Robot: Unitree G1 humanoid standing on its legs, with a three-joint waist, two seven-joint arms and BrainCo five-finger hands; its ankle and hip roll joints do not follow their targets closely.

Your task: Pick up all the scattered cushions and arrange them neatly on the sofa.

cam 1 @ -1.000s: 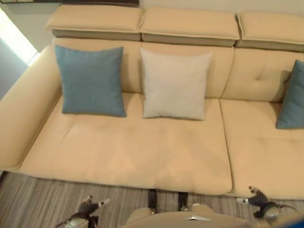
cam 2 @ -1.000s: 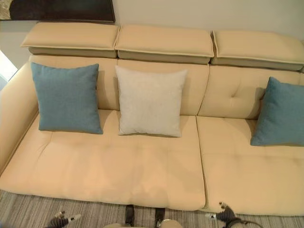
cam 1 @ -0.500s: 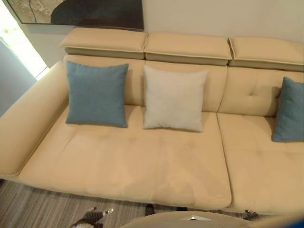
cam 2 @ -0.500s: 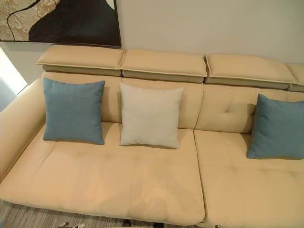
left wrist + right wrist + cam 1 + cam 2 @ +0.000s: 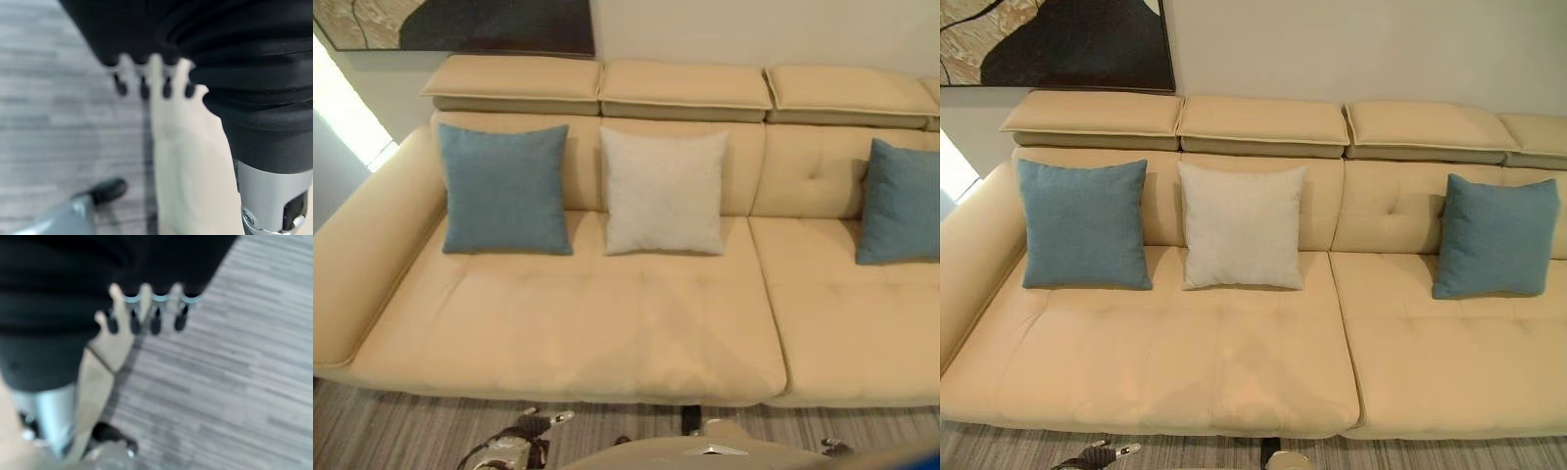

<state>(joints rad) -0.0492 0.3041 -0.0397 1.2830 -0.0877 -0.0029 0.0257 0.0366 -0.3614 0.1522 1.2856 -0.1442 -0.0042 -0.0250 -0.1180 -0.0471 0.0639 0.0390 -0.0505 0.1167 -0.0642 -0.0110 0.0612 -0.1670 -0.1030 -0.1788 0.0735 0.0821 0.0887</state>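
Left hand (image 5: 514, 448) low, right hand (image 5: 146, 308) empty (fingers relaxed).

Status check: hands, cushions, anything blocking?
Left hand and right hand low by the sofa front, fingers relaxed, holding nothing. Three cushions upright against the backrest: blue cushion, white cushion, second blue cushion. Nothing in the way.

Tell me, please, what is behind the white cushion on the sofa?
The sofa's beige backrest rises behind the white cushion, which leans on it. The part of the backrest directly behind the cushion is covered and cannot be seen.
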